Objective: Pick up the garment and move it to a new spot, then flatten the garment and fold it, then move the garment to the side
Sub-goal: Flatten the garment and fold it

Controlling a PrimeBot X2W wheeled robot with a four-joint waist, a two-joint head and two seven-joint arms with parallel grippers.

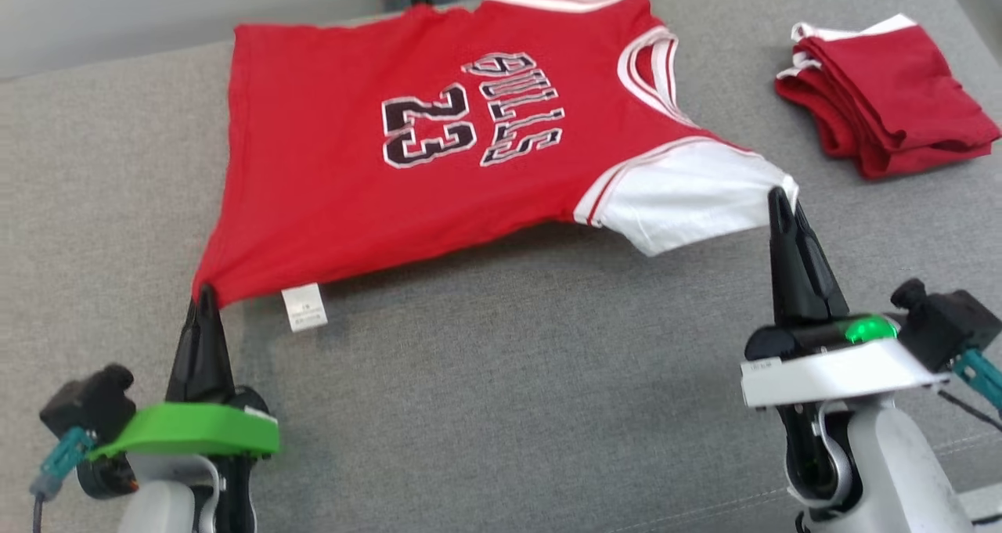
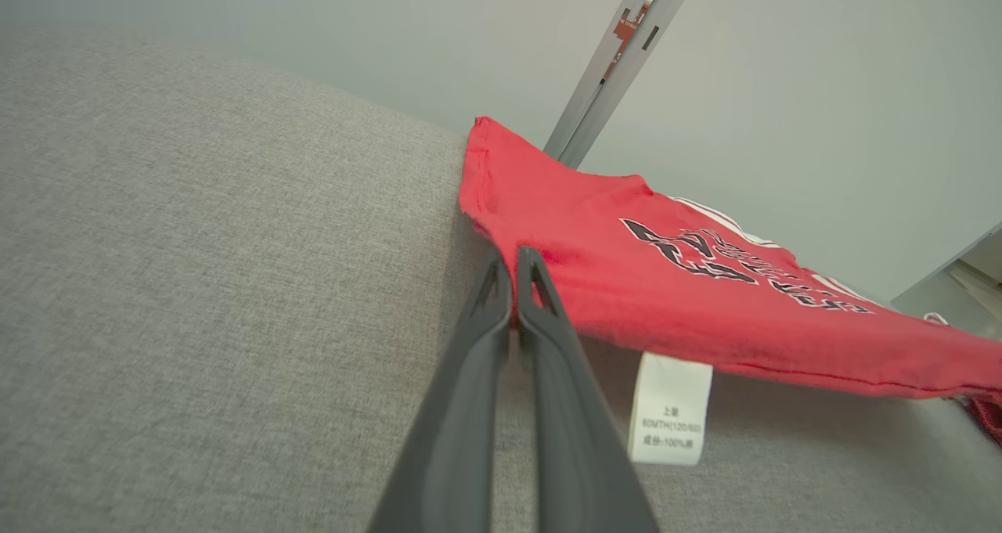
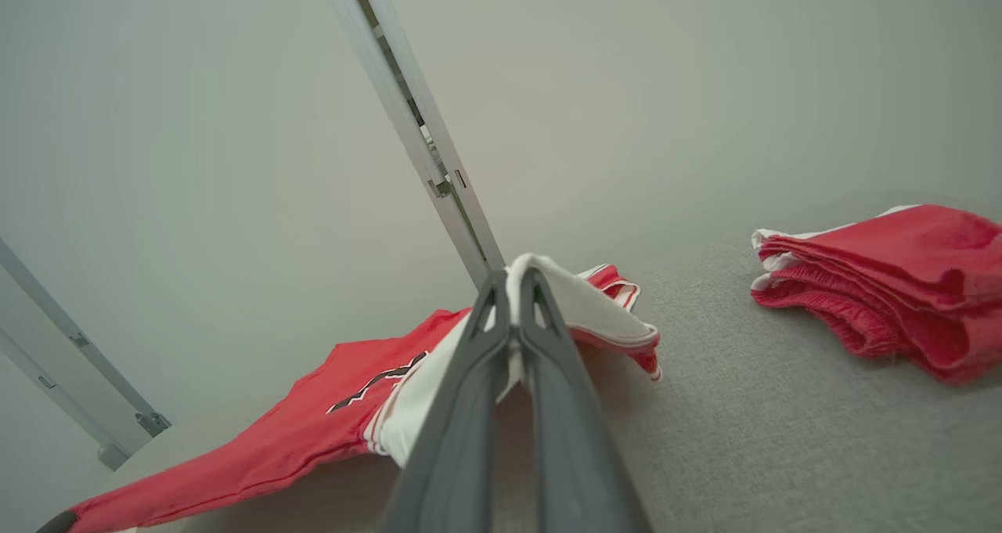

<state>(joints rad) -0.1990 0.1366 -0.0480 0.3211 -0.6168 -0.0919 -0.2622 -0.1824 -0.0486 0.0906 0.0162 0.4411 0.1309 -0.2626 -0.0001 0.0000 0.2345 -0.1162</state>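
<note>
Head camera high, looking down, wrist cameras low and close, facing the wall, all sharing the red jersey

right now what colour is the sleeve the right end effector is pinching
The sleeve is white, with red stripes at its seam; clearest in the head view.

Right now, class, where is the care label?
Head view: the care label hangs from the near hem of the jersey, right of the left gripper.
</note>
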